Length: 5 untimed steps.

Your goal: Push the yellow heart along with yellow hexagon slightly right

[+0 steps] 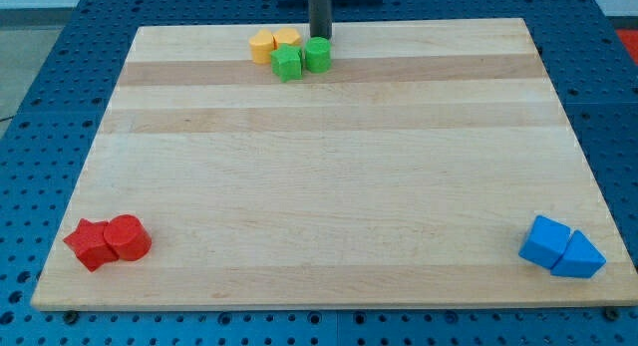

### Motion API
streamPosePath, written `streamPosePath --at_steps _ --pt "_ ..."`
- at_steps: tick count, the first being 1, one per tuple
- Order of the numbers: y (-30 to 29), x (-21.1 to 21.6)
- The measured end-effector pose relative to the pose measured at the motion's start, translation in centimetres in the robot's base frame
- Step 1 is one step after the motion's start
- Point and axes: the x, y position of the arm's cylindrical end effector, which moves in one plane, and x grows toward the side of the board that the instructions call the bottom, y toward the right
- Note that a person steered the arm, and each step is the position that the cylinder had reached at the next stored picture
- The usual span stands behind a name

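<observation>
Camera view, my tip (320,37) just right of yellow heart (288,39), yellow hexagon (262,45)

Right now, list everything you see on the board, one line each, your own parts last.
Yellow blocks: two, yellow, top edge left of centre, touching; shapes unclear.
Green blocks: two, green, just below-right of the yellow pair.
Red blocks: two, red, bottom left corner, touching.
Blue blocks: two, blue, bottom right corner, touching.
Board: one, pale wood, on a blue perforated table.
My tip: one dark rod, top edge, right of the yellow pair, above the right green block.
</observation>
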Motion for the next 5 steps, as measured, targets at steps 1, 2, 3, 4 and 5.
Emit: streamPosePath --at_steps 1,2,3,4,5 --pt "-1.0 -0.9" --pt "-8.2 -0.3" --pt "-15.3 2.4" --pt "-17.2 5.4" --pt "-15.4 5.8"
